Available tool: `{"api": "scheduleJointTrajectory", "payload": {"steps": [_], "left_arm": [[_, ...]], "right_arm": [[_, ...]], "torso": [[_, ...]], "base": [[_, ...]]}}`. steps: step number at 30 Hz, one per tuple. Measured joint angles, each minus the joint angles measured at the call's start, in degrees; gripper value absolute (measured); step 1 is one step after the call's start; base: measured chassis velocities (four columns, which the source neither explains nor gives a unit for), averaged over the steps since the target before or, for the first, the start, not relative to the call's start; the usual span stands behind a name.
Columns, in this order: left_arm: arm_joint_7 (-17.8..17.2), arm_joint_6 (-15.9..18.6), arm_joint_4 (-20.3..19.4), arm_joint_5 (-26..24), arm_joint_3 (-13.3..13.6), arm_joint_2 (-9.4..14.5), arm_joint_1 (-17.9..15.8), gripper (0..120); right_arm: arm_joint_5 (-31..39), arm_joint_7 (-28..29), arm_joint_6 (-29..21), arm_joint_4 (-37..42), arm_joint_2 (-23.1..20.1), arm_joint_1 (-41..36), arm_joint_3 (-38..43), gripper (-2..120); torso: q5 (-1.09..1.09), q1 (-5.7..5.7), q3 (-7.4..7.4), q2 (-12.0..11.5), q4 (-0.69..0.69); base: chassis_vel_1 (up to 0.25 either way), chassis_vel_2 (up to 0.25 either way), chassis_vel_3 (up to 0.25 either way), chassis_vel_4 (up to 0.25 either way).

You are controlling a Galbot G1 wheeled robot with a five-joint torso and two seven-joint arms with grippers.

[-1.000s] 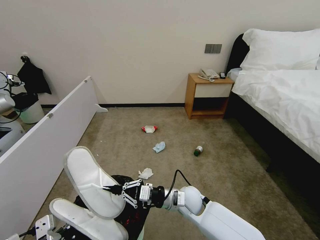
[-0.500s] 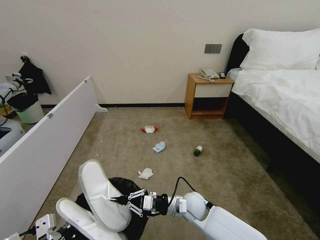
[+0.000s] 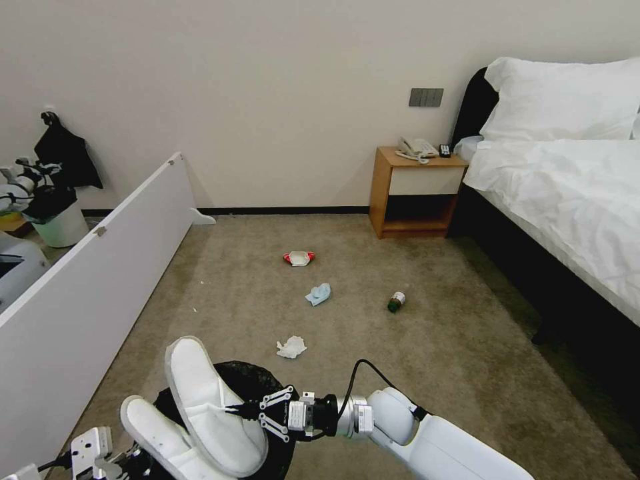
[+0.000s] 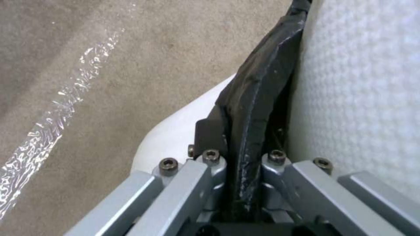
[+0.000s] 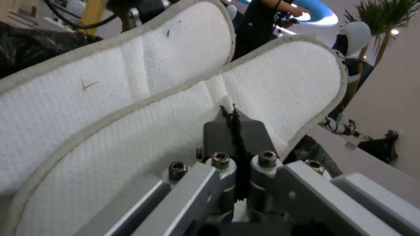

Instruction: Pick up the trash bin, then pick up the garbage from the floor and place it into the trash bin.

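The trash bin [image 3: 250, 377], white with a black bag, hangs at the lower left above the floor [image 3: 453, 373]. My left gripper [image 4: 243, 146] is shut on its bagged rim [image 4: 256, 98]. My right gripper [image 3: 235, 410] is shut on a white slipper [image 3: 203, 393] that leans into the bin's mouth; the right wrist view shows the fingers pinching the slipper's upper [image 5: 245, 98]. A second white slipper [image 3: 157, 430] sticks out of the bin beside it. Other garbage lies on the carpet: a white tissue [image 3: 291, 347], a pale-blue wad [image 3: 319, 293], a small green bottle [image 3: 397, 301], and a red-white packet [image 3: 299, 258].
A long white panel [image 3: 87, 280] runs along the left. Behind it stands another white bin [image 3: 61, 225] with another robot's arm. A wooden nightstand [image 3: 417, 193] with a phone stands at the far wall, and a bed [image 3: 573, 200] on a dark base lines the right.
My right gripper has come down and slightly right, lowering the held slipper from above the bin into its mouth. The litter on the carpet has stayed put.
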Motion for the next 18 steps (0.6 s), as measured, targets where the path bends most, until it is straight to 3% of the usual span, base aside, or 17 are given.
{"api": "scheduleJointTrajectory", "payload": {"steps": [10, 11, 14, 18], "left_arm": [[-0.5, 0.2, 0.0, -1.0, -0.2, 0.3, -0.1, 2], [-0.5, 0.2, 0.0, -1.0, -0.2, 0.3, -0.1, 2], [-0.5, 0.2, 0.0, -1.0, -0.2, 0.3, -0.1, 2], [-0.4, 0.2, 0.0, -1.2, -0.2, 0.5, -0.2, 2]], "right_arm": [[-0.1, 0.9, 0.3, 0.1, -0.1, 0.0, 0.0, 0], [0.0, 1.5, 0.1, 0.3, -0.4, 0.0, 0.1, 7], [0.0, 1.7, 0.0, 0.4, -0.5, 0.0, 0.1, 10], [-0.1, 3.6, -0.5, 1.7, -1.9, -0.2, 0.1, 30]], "torso": [[0.0, 0.0, 0.0, 0.0, 0.0], [0.0, 0.0, 0.0, 0.0, 0.0], [0.0, 0.0, 0.0, 0.0, -0.01], [0.0, 0.0, 0.0, 0.0, -0.01]], "base": [[0.0, 0.0, 0.0, 0.0], [0.0, 0.0, 0.0, 0.0], [0.0, 0.0, 0.0, 0.0], [0.0, 0.0, 0.0, 0.0]]}}
